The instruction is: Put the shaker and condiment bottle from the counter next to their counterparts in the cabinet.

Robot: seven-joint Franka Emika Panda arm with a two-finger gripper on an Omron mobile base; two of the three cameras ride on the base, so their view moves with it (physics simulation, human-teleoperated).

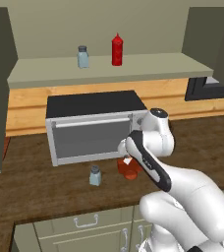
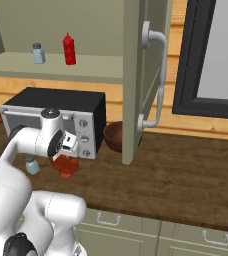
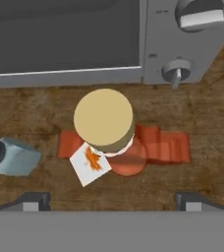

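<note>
Condiment bottle (image 3: 126, 147): leaf-shaped, upright just in front of the toaster oven, likely rigid, smooth, top-heavy. Grasp across the flat body below the stopper (image 3: 104, 117). Gripper (image 3: 111, 201) hovers overhead, jaws wide apart, empty.

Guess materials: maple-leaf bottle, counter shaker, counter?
Maple-leaf bottle: probably glass, reddish-brown and slightly see-through, with a tan cork-like stopper.
Counter shaker: pale-blue translucent glass or plastic, with a matte grey cap.
Counter: dark wood, grain visible.

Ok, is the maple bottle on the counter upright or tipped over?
Upright. The hand view looks straight down on the maple bottle and its round tan stopper, and it stands on its base before the toaster oven.
</note>
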